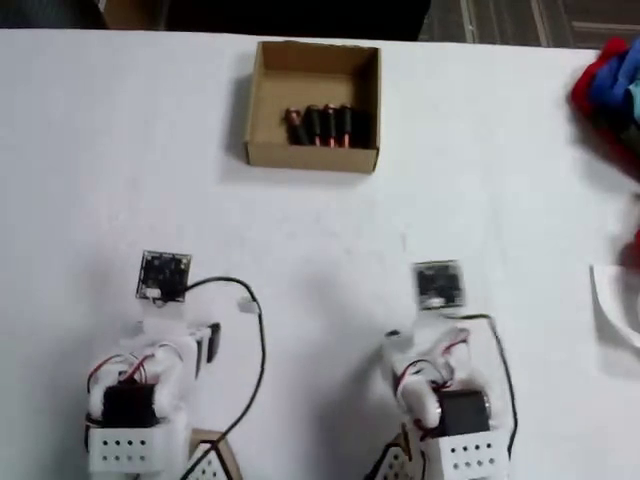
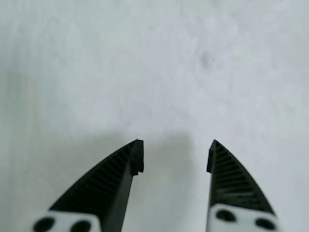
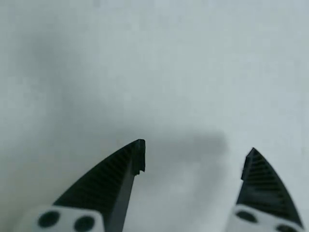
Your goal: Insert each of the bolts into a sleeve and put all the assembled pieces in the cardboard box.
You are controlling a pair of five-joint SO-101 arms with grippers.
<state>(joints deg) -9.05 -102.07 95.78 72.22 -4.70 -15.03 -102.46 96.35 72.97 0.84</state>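
Plainly white table (image 1: 120, 160) carries cardboard box (image 1: 310, 158) near far edge

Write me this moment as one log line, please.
left gripper: fingers open, over table | right gripper: fingers open, over table | assembled pieces: side by side in cardboard box

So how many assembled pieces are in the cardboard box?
4 assembled pieces lie side by side in a row inside the cardboard box; another could be hidden.

White table (image 1: 480, 200), red and blue bundle (image 1: 608, 85) at its right edge, white curved object (image 1: 612, 312) nearer along that edge
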